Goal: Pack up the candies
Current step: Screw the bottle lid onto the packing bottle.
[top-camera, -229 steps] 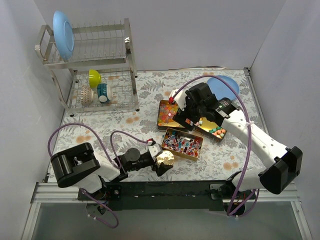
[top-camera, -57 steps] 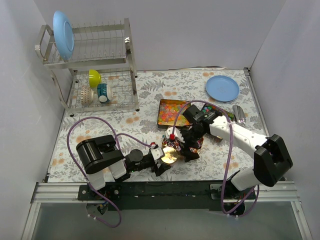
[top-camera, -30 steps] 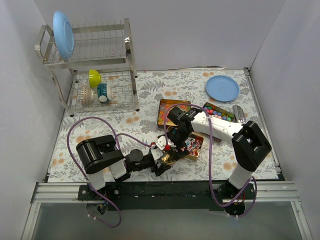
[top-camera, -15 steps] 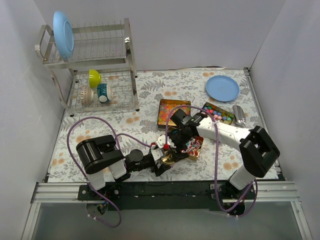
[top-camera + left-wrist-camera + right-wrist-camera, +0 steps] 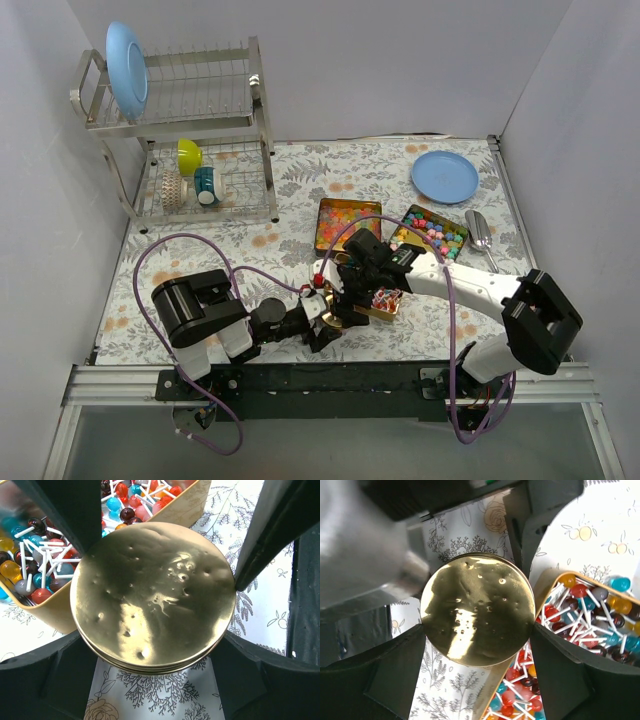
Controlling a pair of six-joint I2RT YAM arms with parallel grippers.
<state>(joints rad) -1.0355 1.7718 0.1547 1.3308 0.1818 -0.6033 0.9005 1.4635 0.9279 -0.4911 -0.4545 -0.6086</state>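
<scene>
A round gold lid [image 5: 334, 312] sits between both grippers near the table's front. My left gripper [image 5: 326, 322] is shut on it from the left; in the left wrist view the lid [image 5: 152, 592] fills the gap between my left gripper's [image 5: 152, 637] fingers. My right gripper [image 5: 340, 298] reaches in from the right, and its fingers press both edges of the lid [image 5: 477, 607] in the right wrist view [image 5: 477, 630]. The candies lie in three gold tins: lollipops [image 5: 382, 297] [image 5: 30, 555] [image 5: 585, 610] beside the lid, orange gummies [image 5: 340, 222], and chunky bright pieces [image 5: 432, 232].
A dish rack [image 5: 190, 130] stands at the back left with a blue plate [image 5: 127, 70], a yellow cup [image 5: 189, 155] and a teal cup. Another blue plate [image 5: 445, 175] lies at the back right. A metal scoop [image 5: 478, 232] lies right of the tins.
My right arm has swung from above the back tins down to the front and now has its fingers on the gold lid. My left gripper has come down and closed on the lid.
</scene>
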